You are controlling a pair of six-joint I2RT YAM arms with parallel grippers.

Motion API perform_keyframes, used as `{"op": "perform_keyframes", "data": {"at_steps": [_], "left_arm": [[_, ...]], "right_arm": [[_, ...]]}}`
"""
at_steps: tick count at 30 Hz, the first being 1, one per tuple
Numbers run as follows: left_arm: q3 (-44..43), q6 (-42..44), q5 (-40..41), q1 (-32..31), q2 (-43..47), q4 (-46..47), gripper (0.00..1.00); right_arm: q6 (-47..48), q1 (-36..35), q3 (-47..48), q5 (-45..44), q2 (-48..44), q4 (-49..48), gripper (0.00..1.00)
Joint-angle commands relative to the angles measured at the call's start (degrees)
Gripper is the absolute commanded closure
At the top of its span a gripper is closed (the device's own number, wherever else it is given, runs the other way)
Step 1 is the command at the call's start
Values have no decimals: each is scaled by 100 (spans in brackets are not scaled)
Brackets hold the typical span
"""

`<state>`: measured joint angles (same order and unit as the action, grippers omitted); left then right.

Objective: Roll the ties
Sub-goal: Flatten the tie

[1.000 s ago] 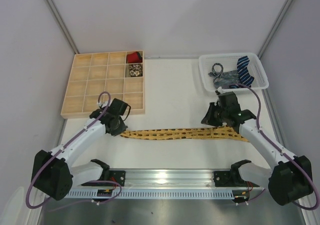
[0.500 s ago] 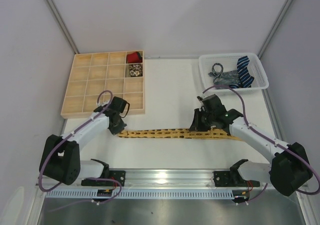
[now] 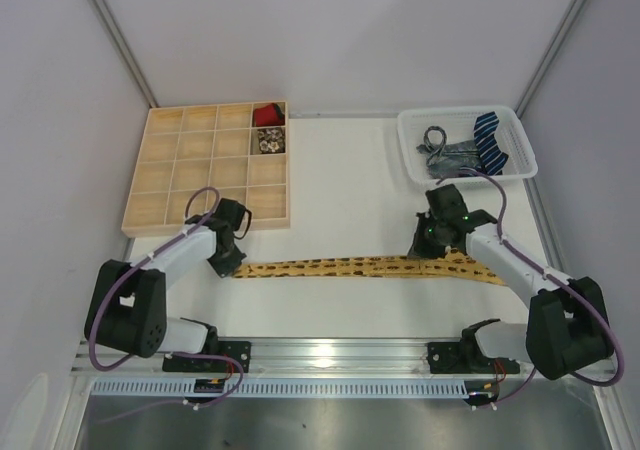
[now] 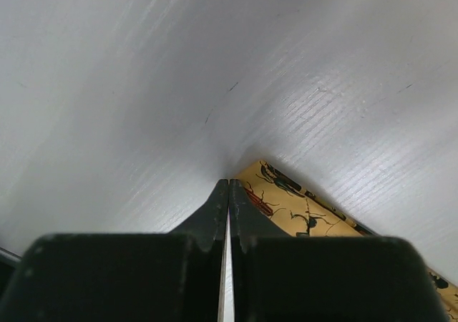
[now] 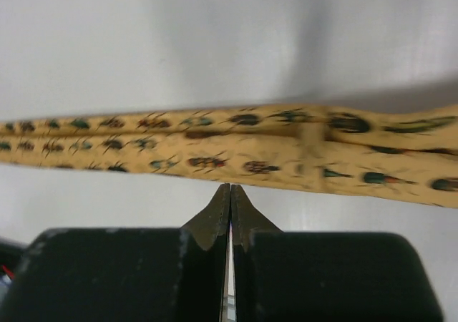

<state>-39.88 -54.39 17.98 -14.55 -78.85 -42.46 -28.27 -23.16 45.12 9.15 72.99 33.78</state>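
A mustard-yellow tie [image 3: 350, 266] with dark insect spots lies flat across the table, folded lengthwise. My left gripper [image 3: 228, 261] is shut with its tips on the table at the tie's pointed left end. In the left wrist view that pointed end [image 4: 293, 204] lies just right of the shut left gripper [image 4: 229, 183], with no fabric showing between the fingers. My right gripper [image 3: 421, 249] is shut too. In the right wrist view the right gripper [image 5: 230, 187] hovers above the near edge of the tie [image 5: 236, 150]. Navy-striped [image 3: 491, 140] and grey [image 3: 447, 153] ties lie in the basket.
A white basket [image 3: 415, 160] stands at the back right. A wooden compartment tray [image 3: 180, 170] at the back left holds a red rolled tie [image 3: 266, 116] and a pale patterned one [image 3: 268, 141] in its right cells. Grey walls close in on both sides.
The left gripper has closed and slid left to the tie's pointed end. The right gripper swung left along the tie, then came back right. The tie lies a little straighter.
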Motion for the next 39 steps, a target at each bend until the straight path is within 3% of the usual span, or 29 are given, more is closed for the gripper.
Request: {"op": "perform_keyframes", "data": {"at_steps": [1,4,6,9,10,12,13,15,16,19,22,27,35,39], "left_arm": [[288,-115,206,163,-149,194,98],[314,-291,382,163,404,-8,96],[366,-318,138,154,869,-43,89],[411,-204,-214,-82,1801,62,65],[411,-169,-285,-179,2212,167,53],[367,-124,-330,-486,2540,211,50],[297,-159,-304,-601,2637,203,47],[209,-151,-277,-1047,2778,360,47],[95,-142,-199,-1207,2700,500,47],[-2,51,-347,-1770,2332,887,52],[-2,366,-907,-1973,1655,1581,58],[42,859,-1349,-2017,917,2320,52],[173,1343,-1358,-2008,731,2637,49],[217,1510,-1420,-2017,617,2664,48]], "right_arm": [[-2,750,23,-466,-196,471,99],[-353,1232,75,-870,-390,761,97],[-477,1488,32,-723,-470,788,97],[-600,1989,110,-783,-444,1042,92],[-635,2121,145,-792,-418,1130,84],[-758,2481,242,-871,-443,1376,77],[-811,2596,234,-862,-496,1429,67],[-916,3079,112,-783,-645,1561,39],[-943,3402,111,-905,-672,1762,29],[-838,3896,75,-1248,-821,1956,13],[-829,4407,119,-1380,-647,2010,12],[-724,5197,93,-1039,-128,1860,9],[-1153,5339,137,-1776,83,1781,13],[-1558,5252,23,-1951,347,1825,21]]}}
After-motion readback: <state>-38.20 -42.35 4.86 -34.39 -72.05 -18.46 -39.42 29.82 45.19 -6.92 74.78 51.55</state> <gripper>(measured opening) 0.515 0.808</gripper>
